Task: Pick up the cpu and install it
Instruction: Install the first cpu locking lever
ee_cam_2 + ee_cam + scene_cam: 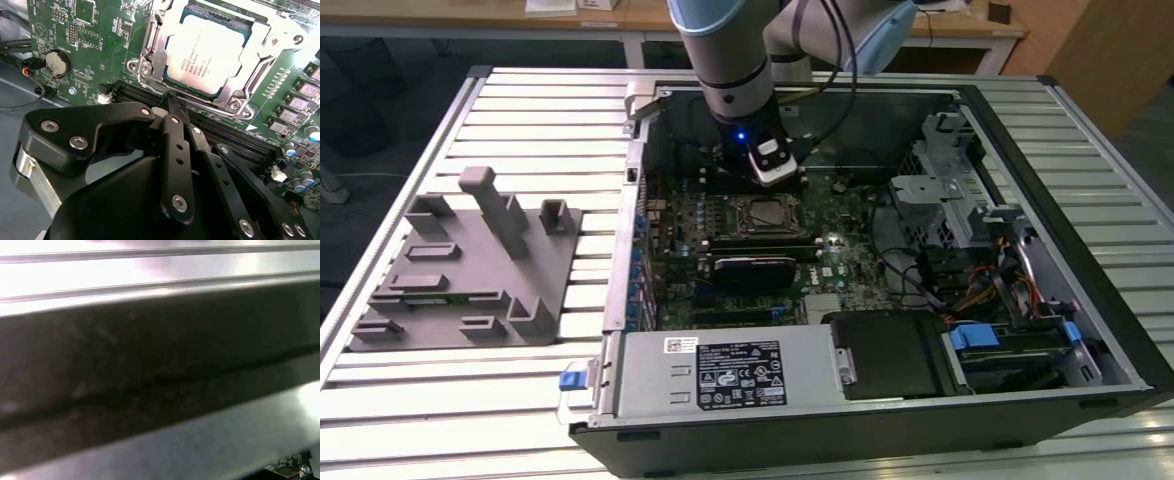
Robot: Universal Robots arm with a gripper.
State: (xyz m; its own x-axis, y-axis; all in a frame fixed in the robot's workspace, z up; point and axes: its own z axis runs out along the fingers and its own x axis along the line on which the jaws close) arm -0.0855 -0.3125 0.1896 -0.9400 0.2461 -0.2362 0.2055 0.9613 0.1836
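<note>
**CPU seated in its socket, gripper closed just beside it**

In the second wrist view the cpu (207, 57) lies flat inside the metal socket frame (240, 100) on the green motherboard (95, 45), its pale lid facing up and the frame's edges lying around it. The gripper (172, 102) hangs just short of the frame's near edge with its black fingers (175, 150) drawn together and nothing between them.

In the exterior view the arm (734, 60) reaches down into the open computer case (1067, 330), which lies on a slatted desk (520, 110); the socket frame sits just past the gripper's tip, toward the viewer. A grey fixture block (467, 270) rests on the desk, well apart from the case, at the exterior view's left.

The chip looks light, thin and rigid, with a smooth, likely slippery lid and a delicate underside. Its opposite side edges seem the safest place to pinch; pressing or tilting it in the socket could damage the contacts.
</note>
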